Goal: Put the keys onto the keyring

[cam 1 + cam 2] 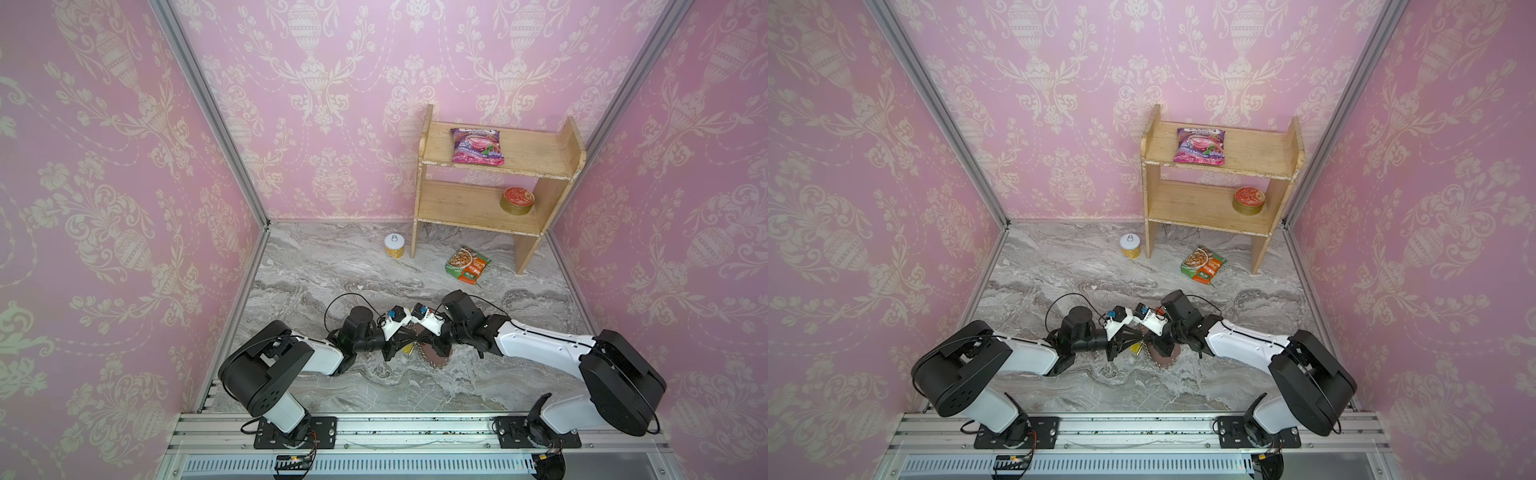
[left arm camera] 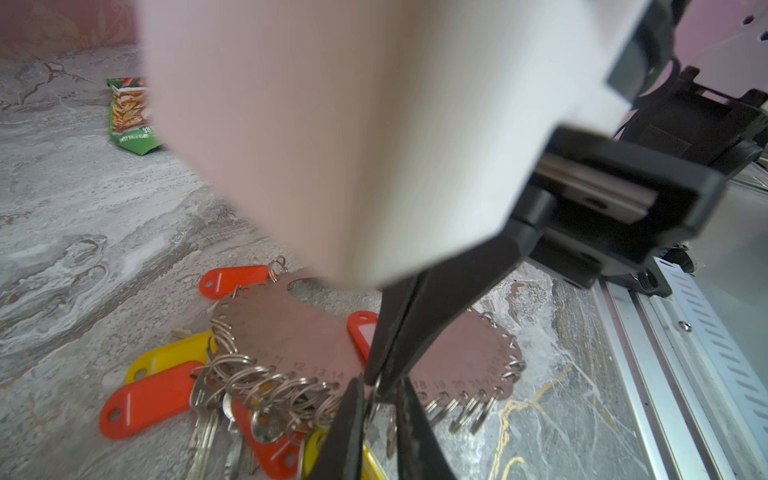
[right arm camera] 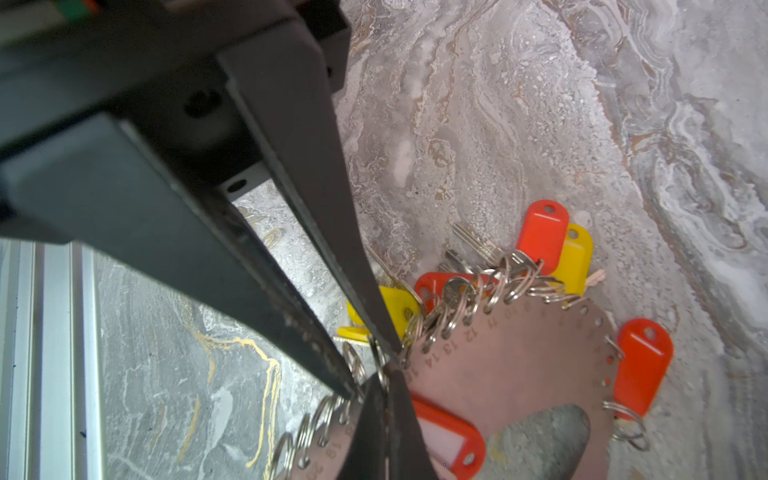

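Observation:
The keyring (image 2: 291, 332) is a flat grey-brown numbered plate on the marble table, with small silver rings along its edge; it also shows in both top views (image 1: 434, 358) (image 1: 1163, 355). Several keys hang from the rings, with orange (image 2: 145, 399), yellow (image 2: 170, 357) and red (image 3: 642, 365) tags. My right gripper (image 3: 386, 374) is shut on the plate's ringed edge. My left gripper (image 2: 380, 384) meets it there from the opposite side. Its jaws stand a narrow gap apart around one silver ring and a small hanging key.
A wooden shelf (image 1: 494, 195) at the back right holds a pink bag (image 1: 478, 145) and a round gold tin (image 1: 516, 200). A small can (image 1: 395, 246) and a green and orange packet (image 1: 467, 264) lie on the table. The aluminium rail (image 1: 415, 424) runs along the front.

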Action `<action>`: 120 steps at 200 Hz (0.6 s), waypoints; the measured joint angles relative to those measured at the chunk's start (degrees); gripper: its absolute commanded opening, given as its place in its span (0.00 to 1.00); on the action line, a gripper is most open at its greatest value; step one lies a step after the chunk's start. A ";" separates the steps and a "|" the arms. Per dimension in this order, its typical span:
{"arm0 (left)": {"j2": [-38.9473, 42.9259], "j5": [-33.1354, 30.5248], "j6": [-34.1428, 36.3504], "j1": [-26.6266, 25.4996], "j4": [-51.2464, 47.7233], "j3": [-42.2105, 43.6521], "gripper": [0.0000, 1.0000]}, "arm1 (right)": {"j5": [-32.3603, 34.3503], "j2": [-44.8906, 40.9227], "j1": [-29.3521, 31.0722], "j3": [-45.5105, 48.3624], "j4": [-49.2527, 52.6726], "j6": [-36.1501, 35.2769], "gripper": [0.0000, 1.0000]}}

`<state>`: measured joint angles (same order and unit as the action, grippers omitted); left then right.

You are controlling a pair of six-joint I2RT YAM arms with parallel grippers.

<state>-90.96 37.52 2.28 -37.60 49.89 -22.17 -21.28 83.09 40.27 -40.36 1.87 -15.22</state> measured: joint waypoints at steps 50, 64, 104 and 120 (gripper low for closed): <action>0.00 -0.83 1.75 -0.13 -2.36 -0.76 0.23 | 0.13 -0.02 -0.22 0.00 0.66 0.35 0.00; 0.13 -2.12 2.23 -0.39 -2.84 -0.87 0.23 | 0.28 -0.02 -0.35 0.00 0.85 0.44 0.00; 0.94 -5.97 0.74 -0.76 0.70 1.09 0.20 | -0.22 -0.46 -0.46 0.02 -0.96 1.33 0.00; 0.50 -5.95 -1.55 -0.63 4.04 2.47 0.20 | -0.61 -0.98 -0.46 0.02 -2.03 1.92 0.00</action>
<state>-90.45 31.57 0.73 -38.24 53.93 -19.70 -21.89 82.11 39.81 -40.34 -0.16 -13.30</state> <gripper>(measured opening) 0.201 0.036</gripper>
